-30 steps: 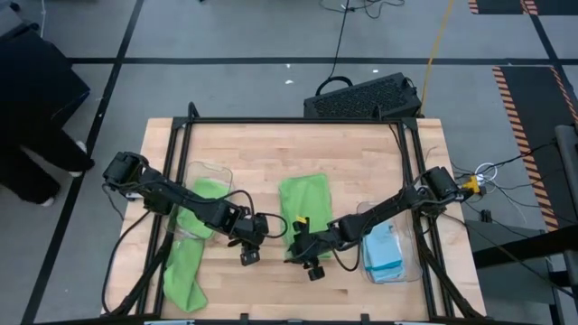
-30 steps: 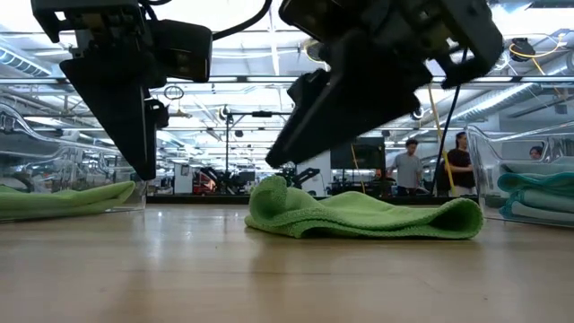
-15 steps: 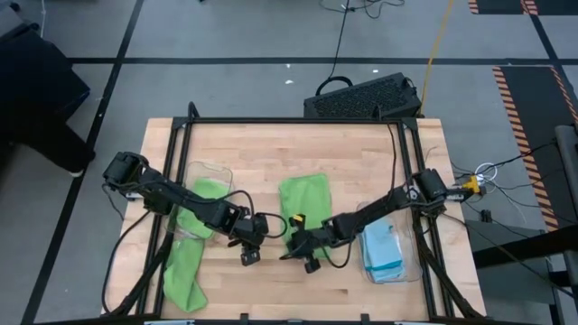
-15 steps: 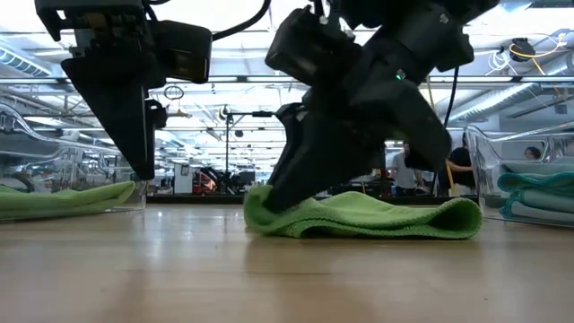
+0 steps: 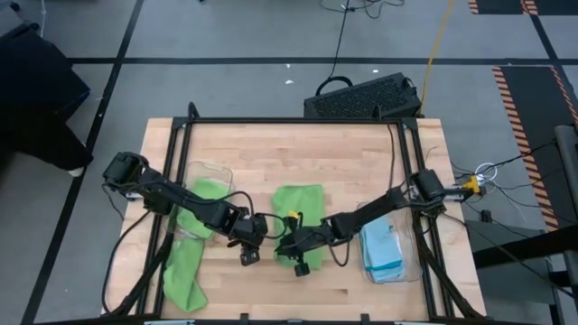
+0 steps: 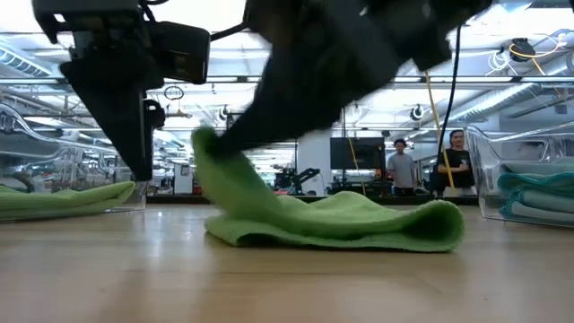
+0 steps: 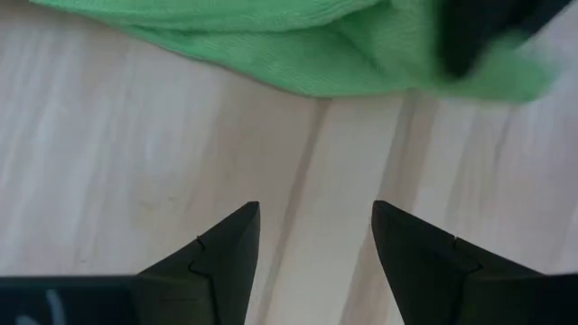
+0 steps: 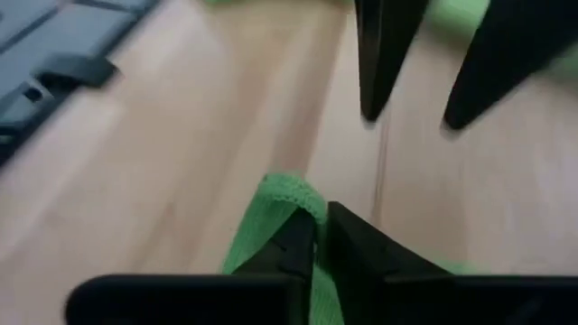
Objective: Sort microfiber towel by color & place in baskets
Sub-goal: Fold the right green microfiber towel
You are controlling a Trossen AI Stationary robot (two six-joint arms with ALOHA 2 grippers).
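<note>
A lime green microfiber towel (image 5: 299,206) lies folded on the middle of the table. My right gripper (image 5: 282,246) is shut on its near left end (image 6: 208,148), which stands raised off the wood. Just left of it, my left gripper (image 5: 250,249) hangs open above bare wood (image 7: 312,226), pointing steeply down and holding nothing. Another green towel (image 5: 188,262) hangs out of the left basket (image 5: 206,171) over its near rim, its lower end on the table. The right basket (image 5: 408,262) holds light blue towels (image 5: 384,248). My right gripper pinches the green towel's hemmed edge (image 8: 287,191) at its near left end between its two fingers. The fingers come from the table's right, slanting down. That end is lifted and pulled toward the left, while the rest of the towel (image 6: 359,220) lies on the table.
A black perforated crate (image 5: 361,97) sits past the table's far edge. Black frame rails (image 5: 289,121) run along the table's sides. In the low view, two people (image 6: 399,166) stand far off in the room behind. Bare wood lies between the two baskets, near the front edge.
My right gripper has dropped onto the green towel's near left end, shut on it, and gone toward the table's left and my left gripper. That end has risen off the wood and been drawn leftward; the towel's far part has stayed flat on the table.
</note>
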